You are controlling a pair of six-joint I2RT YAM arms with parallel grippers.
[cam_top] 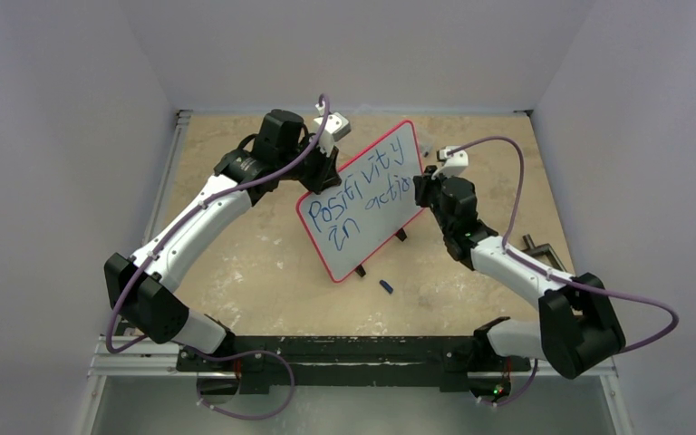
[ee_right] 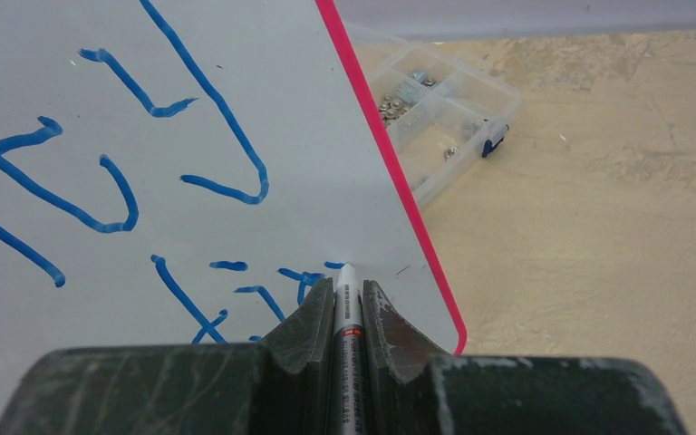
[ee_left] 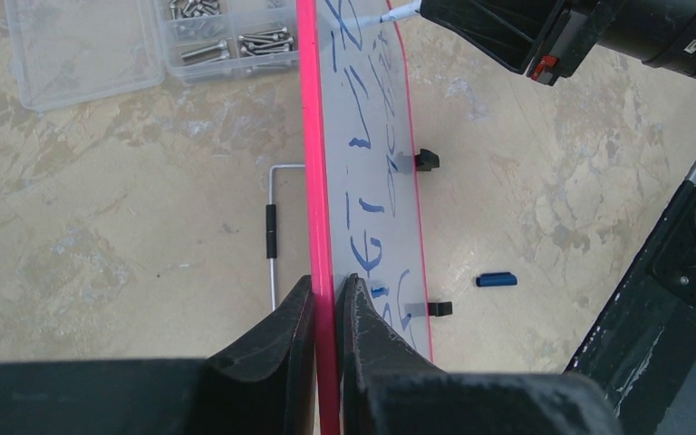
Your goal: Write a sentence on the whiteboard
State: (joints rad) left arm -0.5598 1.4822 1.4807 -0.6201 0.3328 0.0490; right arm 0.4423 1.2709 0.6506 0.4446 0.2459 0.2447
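Squeezed tight in my right gripper [ee_right: 348, 288], the marker [ee_right: 348, 331] presses its tip to the whiteboard [cam_top: 362, 204], standing mid-table [cam_top: 263, 263]; my left gripper [ee_left: 330, 283] pinches its red frame.

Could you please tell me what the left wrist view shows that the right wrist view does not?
Only the left wrist view: the left gripper shut on the whiteboard at its red edge, two black clip feet and a small blue cap on the table. Only the right wrist view: the barrel of the marker clamped in the right gripper. Both: the whiteboard with blue writing and a clear parts box.
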